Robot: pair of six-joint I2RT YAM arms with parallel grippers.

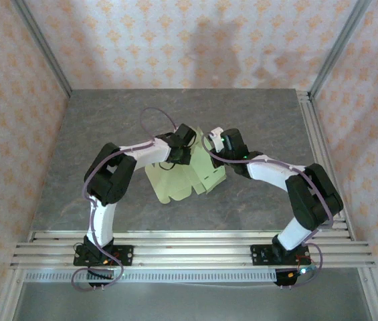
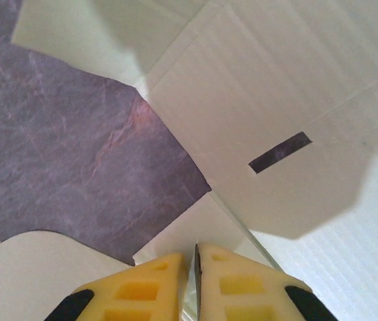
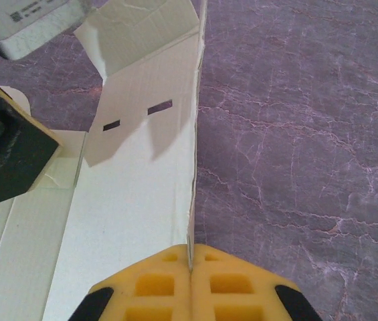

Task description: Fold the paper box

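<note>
Pale ribbed card: paper box (image 1: 175, 184) part-raised on veined grey table (image 3: 296, 134).
Left gripper slightly open, right gripper pinching a thin panel edge; slits just ahead.

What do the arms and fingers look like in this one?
The left arm and right arm have white links, black joints and black bases. A lilac cable runs along each. Left fingers and right fingers are yellow wedges with square recesses and black corners.

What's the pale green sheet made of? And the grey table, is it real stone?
The pale yellow-green die-cut sheet looks like thin matte paperboard: fine ribbed lines, crisp creases, cut slots. The dark grey veined tabletop looks like marble, though it could be a printed covering.
</note>
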